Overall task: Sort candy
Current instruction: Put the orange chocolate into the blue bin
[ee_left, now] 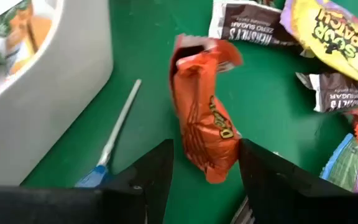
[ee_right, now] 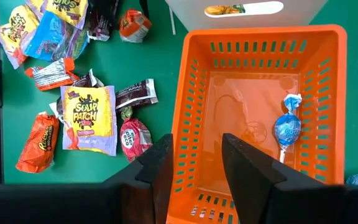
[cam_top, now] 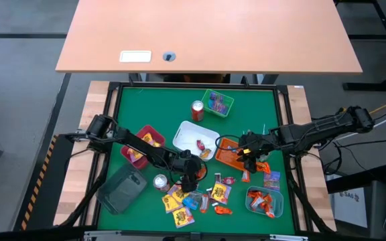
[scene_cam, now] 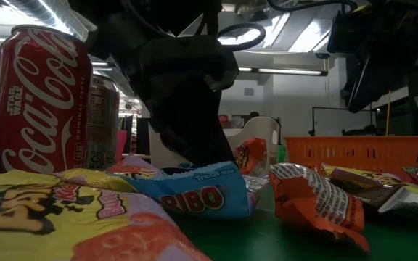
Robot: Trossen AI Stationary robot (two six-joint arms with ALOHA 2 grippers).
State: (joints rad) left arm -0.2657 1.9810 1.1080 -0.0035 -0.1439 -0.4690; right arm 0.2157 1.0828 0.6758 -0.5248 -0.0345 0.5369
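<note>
A Coca-Cola can [scene_cam: 42, 98] stands left of the candy [cam_top: 200, 197] heap on the green mat [cam_top: 159, 107]; readable wrappers say Haribo [scene_cam: 202, 194], Sour Patch [ee_right: 87, 118] and Hershey's Zero Sugar [ee_left: 257, 28]. The left gripper [ee_left: 205, 168] reaches down into that heap, jaws apart either side of an orange Reese's packet [ee_left: 205, 118], a white-stick lollipop [ee_left: 114, 140] beside it. Right of the heap, the right gripper [ee_right: 196, 163] hangs over the orange basket [ee_right: 185, 112], jaws apart and empty, a blue lollipop [ee_right: 286, 127] lying inside.
</note>
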